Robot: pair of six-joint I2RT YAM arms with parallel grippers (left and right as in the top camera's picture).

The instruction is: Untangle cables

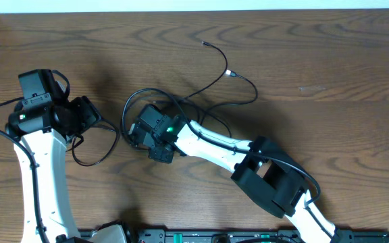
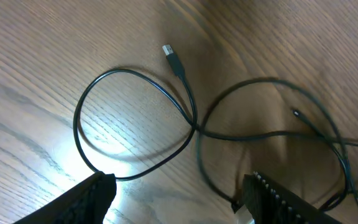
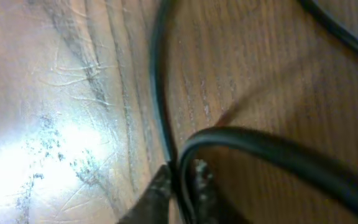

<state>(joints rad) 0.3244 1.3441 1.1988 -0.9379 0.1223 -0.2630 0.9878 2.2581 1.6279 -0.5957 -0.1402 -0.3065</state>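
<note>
Fingertips (image 3: 160, 196) of right gripper (image 3: 182, 186): pinched together on a thin cord (image 3: 159, 93), low against the table (image 3: 55, 124). Judged a grasp, though only the very tips in shot. Fingers (image 2: 89, 196) of left gripper (image 2: 178, 186): spread wide, nothing between them but a run of slack loop on the wood, untouched.

Cables (image 2: 194, 127): loose tangle on the table between the two arms, loops crossing one another, silver plug (image 2: 173, 59) and a smaller tip (image 2: 296, 113) lying free.

Risks from here:
- Straight pull by the right arm likely to draw the crossing tight instead of opening it, with a second cable (image 3: 260, 148) arching over the held cord just beside the pinch.
- Nothing anchored on the left, so whole bundle liable to drag along as one.
- Hold on the extreme tips only; slip probable under any tension.
- Tips near the wood; scraping possible on a sideways drag.

Views compared:
- Overhead: full layout, both plug ends toward the far side, but the right pinch hidden beneath its own wrist.
- Right wrist: the pinch itself, blurred and close, no sense of where the cord leads.
- Left wrist: clean look at one loop and its crossing, small and hard to read from above.
</note>
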